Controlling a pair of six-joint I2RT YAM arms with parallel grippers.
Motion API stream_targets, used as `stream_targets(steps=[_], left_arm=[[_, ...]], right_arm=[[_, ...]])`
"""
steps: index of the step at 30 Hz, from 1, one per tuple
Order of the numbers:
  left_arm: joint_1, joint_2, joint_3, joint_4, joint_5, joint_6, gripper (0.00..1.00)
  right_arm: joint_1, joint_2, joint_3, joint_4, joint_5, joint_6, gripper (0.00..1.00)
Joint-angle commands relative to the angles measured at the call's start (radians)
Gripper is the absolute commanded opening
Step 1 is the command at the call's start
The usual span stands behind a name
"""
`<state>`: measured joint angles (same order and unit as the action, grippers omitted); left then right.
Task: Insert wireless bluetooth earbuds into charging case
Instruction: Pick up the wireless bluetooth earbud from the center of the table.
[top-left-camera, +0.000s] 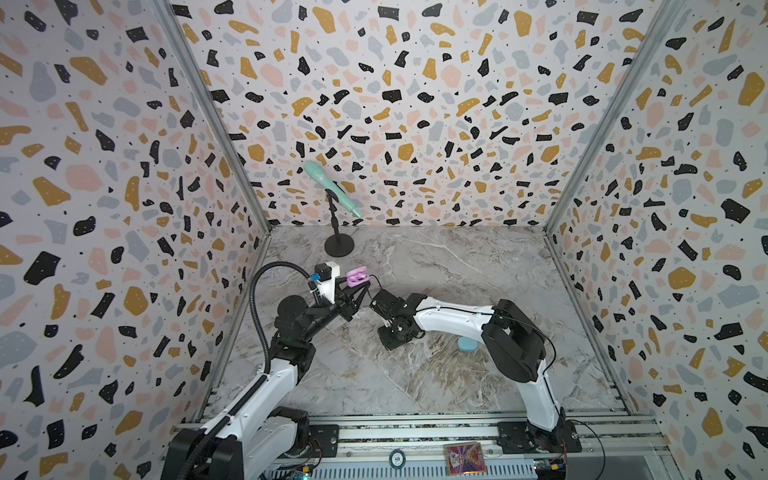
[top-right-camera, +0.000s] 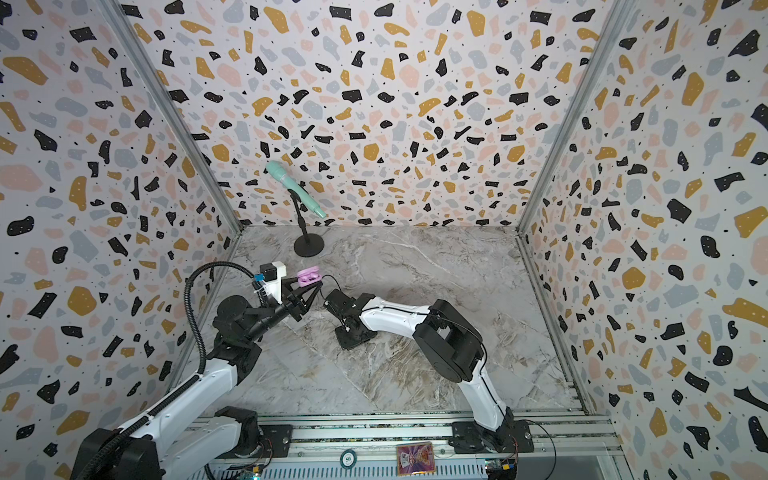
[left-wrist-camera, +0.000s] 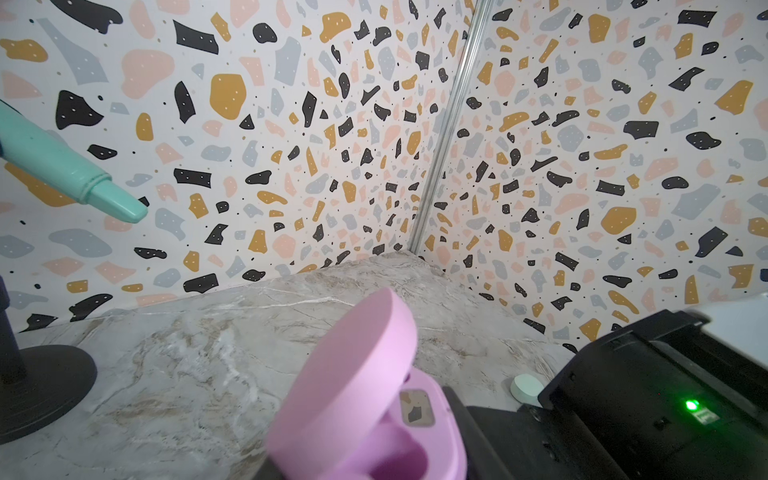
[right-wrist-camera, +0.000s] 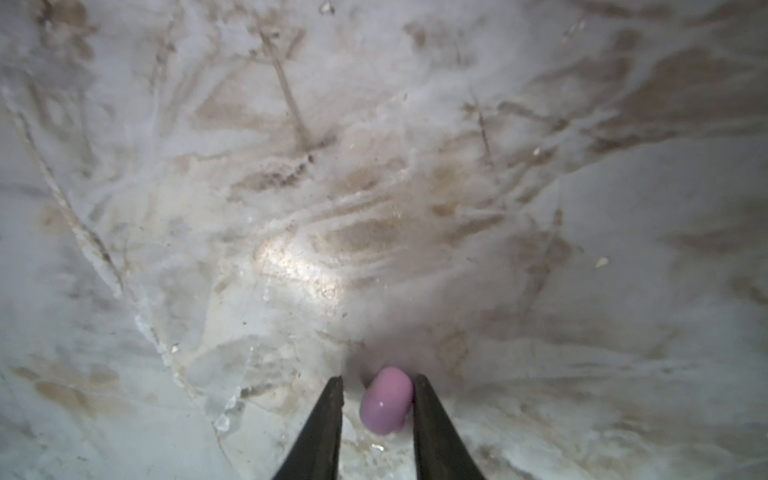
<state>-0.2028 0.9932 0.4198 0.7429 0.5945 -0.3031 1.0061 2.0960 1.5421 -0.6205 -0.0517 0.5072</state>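
Only the right wrist view shows the pink earbud (right-wrist-camera: 386, 401). It is a small, glossy, bean-shaped bud lying on the table (right-wrist-camera: 374, 166) between the two dark, tapered fingers (right-wrist-camera: 320, 428) of the right pincer (right-wrist-camera: 379, 377). It touches one finger, and a sliver of table shows between it and the other. So we read the pincer as narrowly open around the bud, not clamped on it. In both top views the right arm's black wrist hides this spot.

The pink case (top-left-camera: 356, 277) shows in both top views and in the left wrist view. The left pincer (top-left-camera: 358, 287) is closed on its base and holds it off the table with the lid raised. From the left wrist we also see the smooth, matte oval lid, a rounded hollow in the base, and a small shiny plate that mirrors the wall pattern.

In a top view a flat, rounded light blue case (top-left-camera: 467, 344) peeks out from under the right arm. The left wrist view shows a pale mint-white rounded piece (left-wrist-camera: 525, 388) on the table beside that arm's black housing; we cannot tell what it is.

At the back of the table a mint plastic microphone (top-left-camera: 332, 189) sits tilted on a black stand (top-left-camera: 339, 245) with a round base. The table is marble-patterned, grey-white with brown veins, and looks scuffed up close. The walls (top-left-camera: 415, 83) carry a terrazzo print.
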Motion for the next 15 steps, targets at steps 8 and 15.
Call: stream_targets(steps=[8,15], left_arm=[[0.005,-0.016,0.007,0.070,0.018,-0.004,0.03],[0.005,-0.015,0.007,0.070,0.018,-0.005,0.02]], right_arm=[[0.008,0.017,0.035,-0.039,0.024,-0.021,0.27],[0.007,0.026,0.032,-0.029,0.039,-0.017,0.32]])
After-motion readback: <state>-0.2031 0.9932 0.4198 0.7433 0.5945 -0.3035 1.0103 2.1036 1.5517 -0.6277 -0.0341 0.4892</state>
